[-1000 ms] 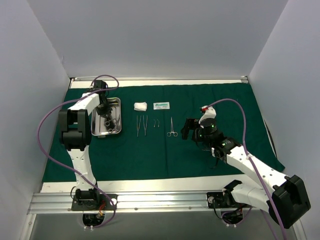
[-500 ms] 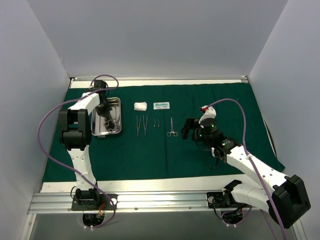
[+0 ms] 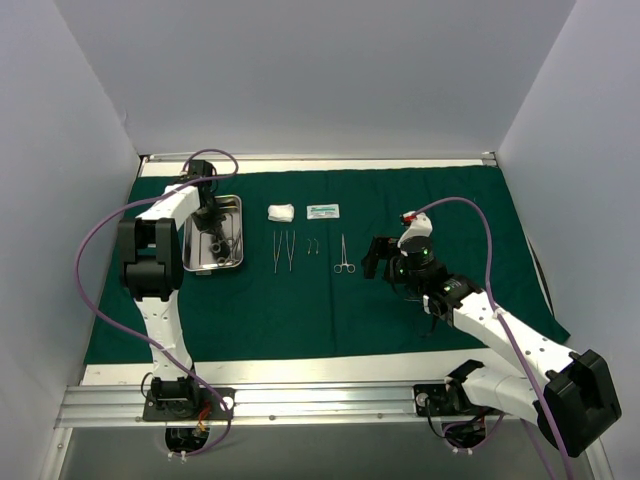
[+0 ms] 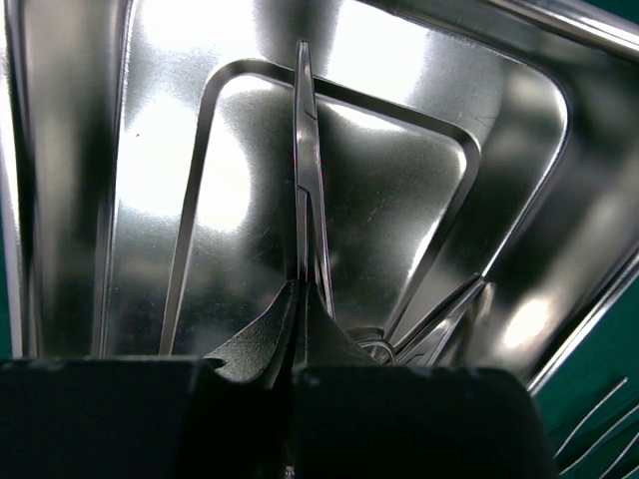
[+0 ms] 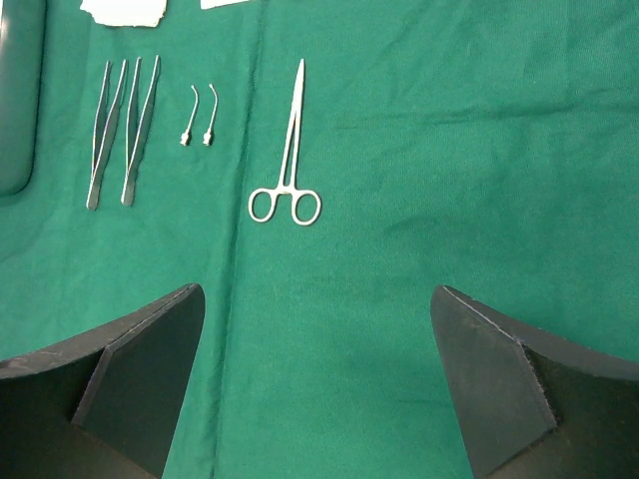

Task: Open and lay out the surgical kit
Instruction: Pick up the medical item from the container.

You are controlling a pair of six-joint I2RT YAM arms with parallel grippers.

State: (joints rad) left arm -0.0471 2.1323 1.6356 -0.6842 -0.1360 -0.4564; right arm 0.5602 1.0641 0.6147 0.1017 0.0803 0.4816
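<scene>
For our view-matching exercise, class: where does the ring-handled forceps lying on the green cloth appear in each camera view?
Top external: the ring-handled forceps lies mid-cloth, rightmost of the laid-out instruments.
Left wrist: not in it; only the steel tray and a second instrument show.
Right wrist: forceps upper centre, rings toward the camera.
Shared landmark: the paired tweezers to its left, in both those views.

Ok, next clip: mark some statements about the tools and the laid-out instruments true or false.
The left tool is shut on a thin instrument inside the steel tray. True.
The right tool grips the ring-handled forceps. False: it is open, and the forceps lie free on the green cloth ahead of it.
Two tweezers lie side by side on the cloth. True.
The gauze wad lies in the tray. False: it lies on the cloth, beside the white packet.
</scene>
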